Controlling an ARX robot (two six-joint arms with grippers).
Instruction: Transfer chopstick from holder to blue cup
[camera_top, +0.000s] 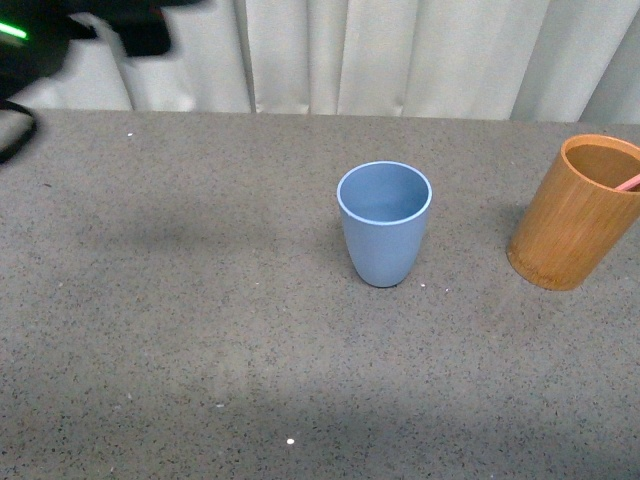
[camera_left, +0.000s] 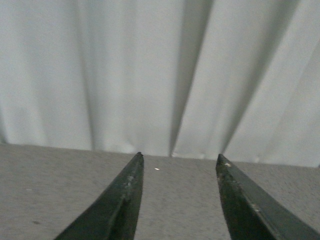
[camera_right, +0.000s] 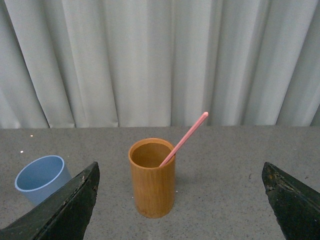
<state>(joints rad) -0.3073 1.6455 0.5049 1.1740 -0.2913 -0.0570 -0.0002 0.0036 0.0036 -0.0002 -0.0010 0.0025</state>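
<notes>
Chopstick (camera_right: 184, 138) leaning in holder (camera_right: 152, 185), frame centre; seeming light, stiff, slick, upper shaft offering grip. Right pincer (camera_right: 180, 167) gaping wide; left pincer (camera_left: 179, 157) gaping too.

Soft, even light falls on the table (camera_top: 150, 340); the cup (camera_top: 384, 225) throws a faint shadow leftward. My left fingers (camera_left: 117, 210) are blurred up close; my right wrist view is sharp.

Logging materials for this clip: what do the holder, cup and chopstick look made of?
Holder: bamboo or wood, tan-orange with visible grain. Blue cup: probably matte plastic, uniform colour, no shine. Chopstick: smooth pink, possibly plastic; too thin to tell.
</notes>
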